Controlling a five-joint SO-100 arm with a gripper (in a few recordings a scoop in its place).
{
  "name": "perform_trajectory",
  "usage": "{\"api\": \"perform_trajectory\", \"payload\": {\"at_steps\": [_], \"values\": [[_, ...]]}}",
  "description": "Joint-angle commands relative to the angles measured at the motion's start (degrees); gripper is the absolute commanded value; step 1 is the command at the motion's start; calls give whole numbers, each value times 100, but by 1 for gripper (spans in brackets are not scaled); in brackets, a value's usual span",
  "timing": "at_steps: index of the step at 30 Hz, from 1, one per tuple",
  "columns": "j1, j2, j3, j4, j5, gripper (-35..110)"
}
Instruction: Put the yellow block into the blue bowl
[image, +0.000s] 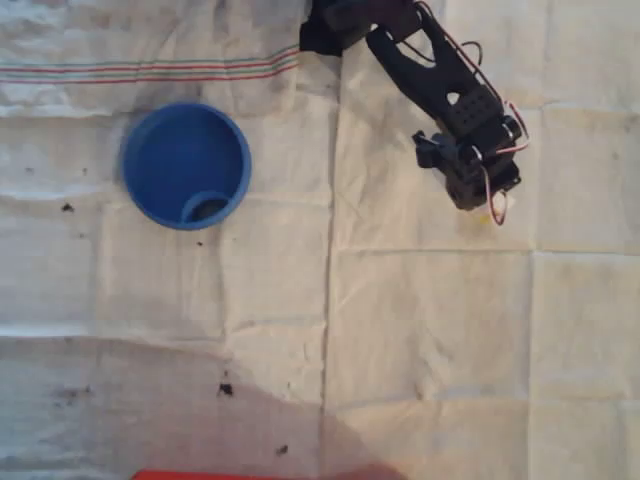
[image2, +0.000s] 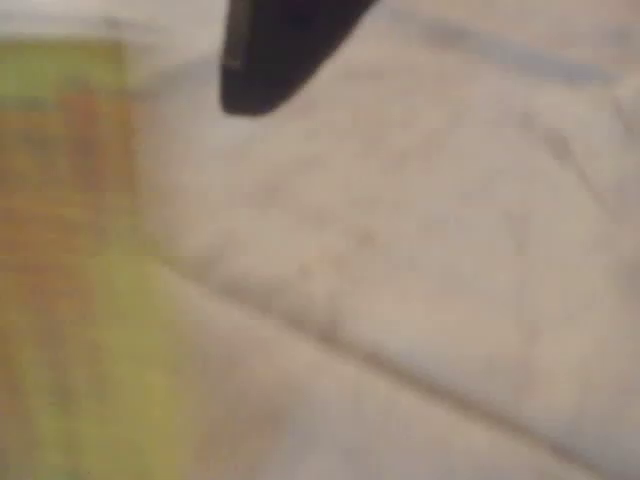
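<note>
Not yet done — bowl (image: 186, 165) at upper left of the overhead view, a small round blue thing inside. Block (image: 497, 214) at right of that frame, just a yellow sliver under the gripper (image: 478, 192), well apart from the bowl. In the wrist view, blurred yellow block (image2: 70, 270) at left, one dark finger (image2: 275, 50) at top. Cannot tell if open or clenched. Left, by judgement: grasp, carry, drop.
</note>
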Motion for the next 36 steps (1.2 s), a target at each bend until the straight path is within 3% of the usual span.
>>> {"api": "perform_trajectory", "payload": {"at_steps": [1,5,12,18,25,36], "values": [[-26,202,-343,-114,26,-2],[-26,237,-343,-88,123,1],[44,967,-483,-9,1345,0],[211,2215,-554,1072,2382,0],[1450,2663,-562,2109,3164,0],[4254,2663,-571,1986,3190,0]]}}
